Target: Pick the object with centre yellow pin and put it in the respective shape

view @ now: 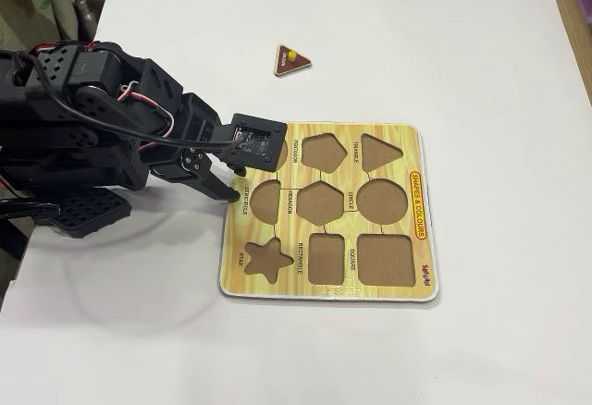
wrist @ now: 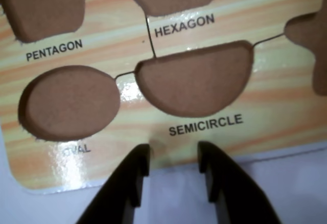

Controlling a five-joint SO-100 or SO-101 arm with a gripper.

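Black two-finger gripper (wrist: 173, 155) hung empty, fingers narrowly parted, over the yellow wooden shape board's (view: 421, 280) near edge. Dark-brown flat triangle piece with yellow knob (view: 290, 58) sat well beyond the board. Likely light and rigid; pinch the knob.

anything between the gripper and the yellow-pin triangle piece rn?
Only bare white table, per the fixed view. The gripper sits open at the puzzle board edge by the semicircle slot; the triangle piece lies apart, off the board.

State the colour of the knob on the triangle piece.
Yellow knob on the dark-brown triangle piece; fixed view.
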